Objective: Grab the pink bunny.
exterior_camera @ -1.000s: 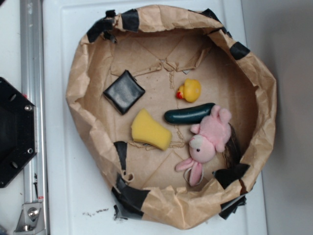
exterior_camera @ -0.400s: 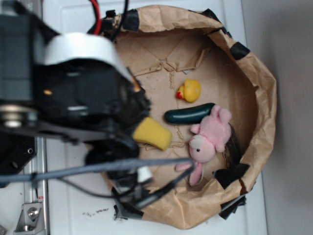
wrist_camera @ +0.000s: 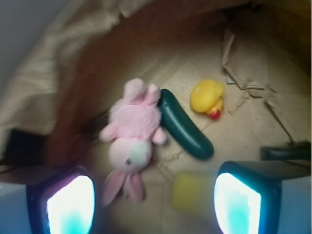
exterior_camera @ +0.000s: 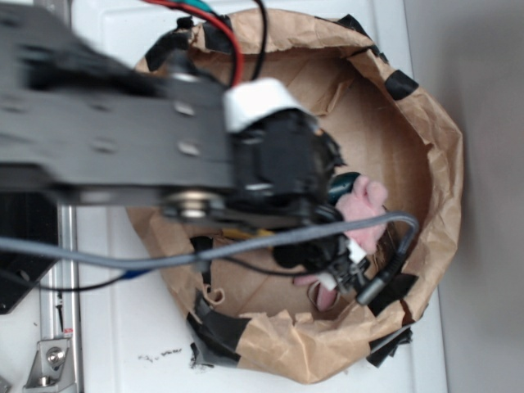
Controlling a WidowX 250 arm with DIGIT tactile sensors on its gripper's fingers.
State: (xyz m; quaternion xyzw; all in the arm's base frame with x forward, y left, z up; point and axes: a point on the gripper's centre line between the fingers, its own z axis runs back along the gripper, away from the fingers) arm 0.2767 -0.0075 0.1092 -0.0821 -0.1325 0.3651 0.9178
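The pink bunny point(wrist_camera: 131, 134) lies on the brown paper floor of the bag, head and floppy ears toward me, feet away. In the exterior view only its body point(exterior_camera: 365, 206) and one ear point(exterior_camera: 325, 296) show past the arm. My gripper point(wrist_camera: 155, 202) is open, its two lit fingers point(wrist_camera: 70, 204) spread wide at the bottom of the wrist view. The bunny sits just ahead of the gap, left of its middle, with its ears and the yellow sponge showing between the fingers. The arm's black head hangs above the bunny's left side in the exterior view.
A dark green cucumber point(wrist_camera: 186, 126) touches the bunny's right side. A yellow rubber duck point(wrist_camera: 207, 96) lies beyond it. A blurred yellow sponge point(wrist_camera: 190, 192) sits between the fingers' line. The crumpled paper bag wall point(exterior_camera: 438, 164) rises close behind the bunny.
The arm came in from the left and swept right across the bag, now over the bunny. It now hides the sponge, duck and black pad in the exterior view. The objects have not moved.
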